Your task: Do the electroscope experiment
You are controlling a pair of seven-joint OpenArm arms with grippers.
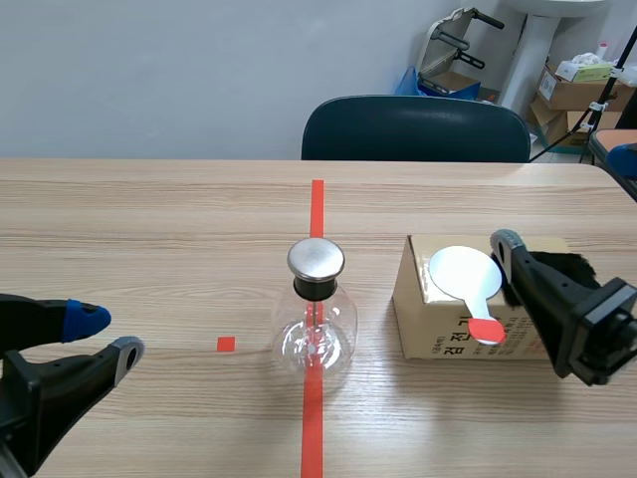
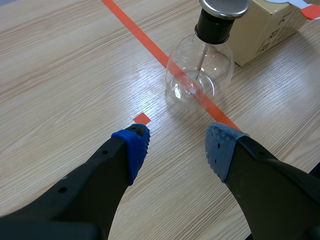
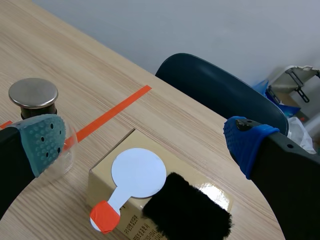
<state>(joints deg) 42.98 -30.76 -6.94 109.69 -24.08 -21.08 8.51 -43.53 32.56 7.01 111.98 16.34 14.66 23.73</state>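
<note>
The electroscope (image 1: 317, 324) is a clear glass flask with a black stopper and a round metal cap, standing on the red tape line at mid-table. To its right a cardboard box (image 1: 430, 317) carries a white round paddle (image 1: 464, 270) with a red handle and a black fur pad (image 3: 187, 212). My right gripper (image 3: 145, 145) hovers open over the box, with its grey pad (image 1: 506, 242) beside the paddle. My left gripper (image 1: 107, 336) is open low at the near left. In the left wrist view that gripper (image 2: 176, 142) stands short of the flask (image 2: 199, 70), holding nothing.
A small red square mark (image 1: 226, 344) lies left of the flask. A dark chair (image 1: 416, 129) stands behind the table's far edge. Cardboard boxes (image 1: 575, 85) and clutter sit on the floor at the back right.
</note>
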